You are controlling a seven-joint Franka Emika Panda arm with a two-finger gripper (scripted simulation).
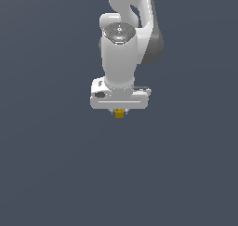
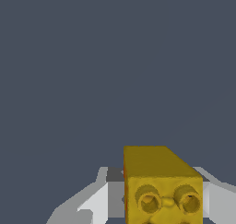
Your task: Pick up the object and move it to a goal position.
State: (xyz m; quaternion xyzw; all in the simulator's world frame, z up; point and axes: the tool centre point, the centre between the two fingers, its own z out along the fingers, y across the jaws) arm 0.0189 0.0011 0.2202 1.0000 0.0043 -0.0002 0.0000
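The object, a small yellow-orange block (image 1: pixel 119 113), shows just under the white gripper (image 1: pixel 120 110) in the exterior view; the hand hides all but the tips of the fingers there. In the wrist view the block (image 2: pixel 159 172) fills the space between the two white fingers (image 2: pixel 97 202), which press against its two sides. Its near face carries two round stud-like marks. The gripper (image 2: pixel 163 209) is shut on the block. No goal marker shows in either view.
The white arm (image 1: pixel 122 48) rises above the gripper toward the top of the exterior view. A plain dark grey-blue surface (image 1: pixel 56 174) fills everything around it.
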